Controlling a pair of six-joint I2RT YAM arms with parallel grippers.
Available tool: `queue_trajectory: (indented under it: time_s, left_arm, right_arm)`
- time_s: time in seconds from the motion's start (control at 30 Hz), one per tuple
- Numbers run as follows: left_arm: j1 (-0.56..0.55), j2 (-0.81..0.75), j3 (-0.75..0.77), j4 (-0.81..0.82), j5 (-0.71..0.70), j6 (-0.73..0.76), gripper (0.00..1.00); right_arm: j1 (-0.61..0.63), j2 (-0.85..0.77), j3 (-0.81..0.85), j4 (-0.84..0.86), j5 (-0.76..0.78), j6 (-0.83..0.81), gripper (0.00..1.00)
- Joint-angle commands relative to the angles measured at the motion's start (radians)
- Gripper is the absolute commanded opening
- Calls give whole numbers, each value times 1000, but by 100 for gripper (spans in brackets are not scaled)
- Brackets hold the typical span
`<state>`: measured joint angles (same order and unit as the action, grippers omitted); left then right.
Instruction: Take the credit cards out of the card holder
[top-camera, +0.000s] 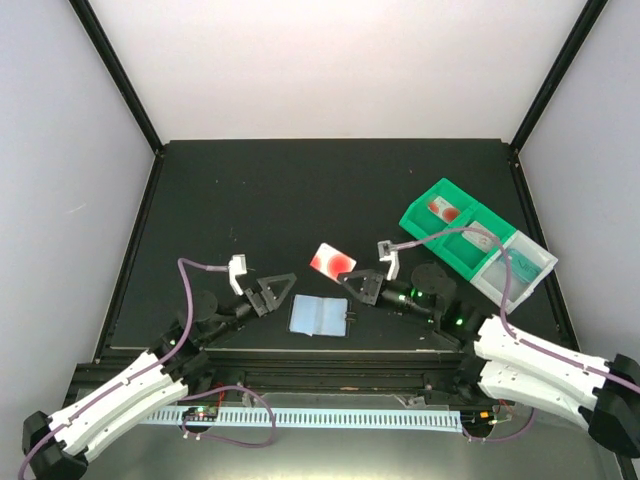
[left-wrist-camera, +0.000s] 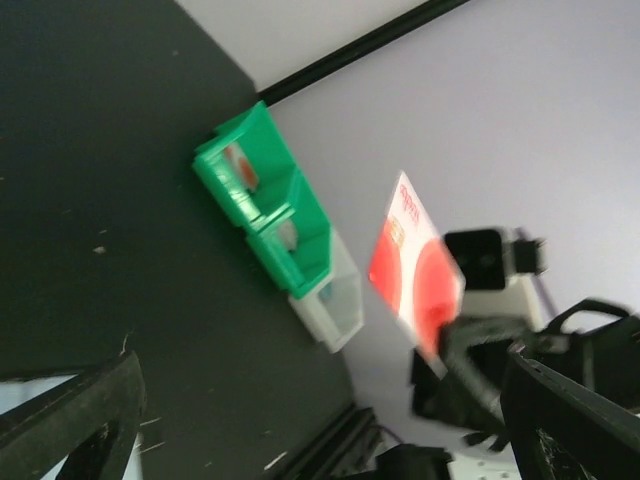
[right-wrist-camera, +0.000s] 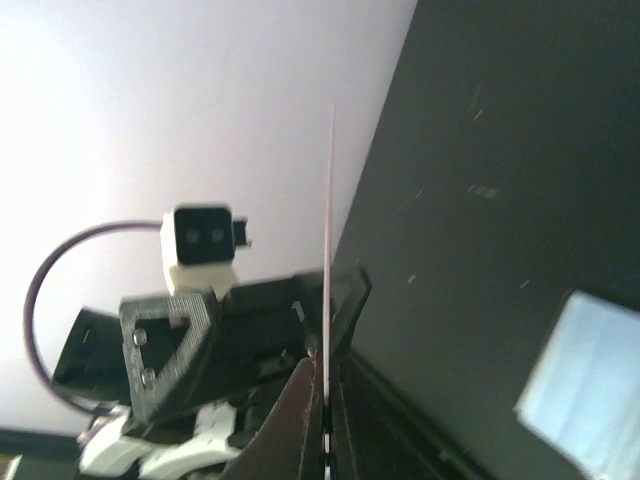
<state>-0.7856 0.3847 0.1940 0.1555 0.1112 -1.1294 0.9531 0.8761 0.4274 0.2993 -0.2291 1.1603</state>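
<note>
The card holder (top-camera: 318, 316) lies open on the black table, pale blue-grey inner side up, between the two grippers; it also shows in the right wrist view (right-wrist-camera: 590, 380). My right gripper (top-camera: 348, 280) is shut on a white credit card with red marks (top-camera: 332, 262), held above the table just beyond the holder. In the right wrist view that card (right-wrist-camera: 329, 230) is edge-on between the closed fingers (right-wrist-camera: 310, 410). The left wrist view shows its red and white face (left-wrist-camera: 415, 265). My left gripper (top-camera: 272, 292) stands open and empty, left of the holder.
A green-and-clear compartment tray (top-camera: 415, 215) sits at the back right with small cards in its compartments; it also shows in the left wrist view (left-wrist-camera: 240, 205). Black frame posts and pale walls bound the table. The right arm's cable arches over the tray.
</note>
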Motion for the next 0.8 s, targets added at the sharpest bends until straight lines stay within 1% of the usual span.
queue_trajectory:
  time_s: [0.0,0.13,0.33,0.4,0.57,0.77]
  left_arm:
    - [5,-33,60,-200,-7,110,99]
    - [5,-54,81,-295,2,175,99]
    - [5,-73,69,-342,-2,209,99]
    - [5,-73,69,-357,5,208,99]
    - [5,-78,69,-386,10,206,99]
    - [5,-98,68,-417,18,209,99]
  right_arm:
    - [-97,-65,76,-291,50,-162,1]
    - [-259,-71,117,-405,-31,-229,1]
    - [-452,-20,214,-573,-73,-380,1]
    - [-516,16,250,-631,-87,-423,1]
    - [-677,125,327,-713,-137,-476,1]
    - [-831,275,404,-750,-131,-502,1]
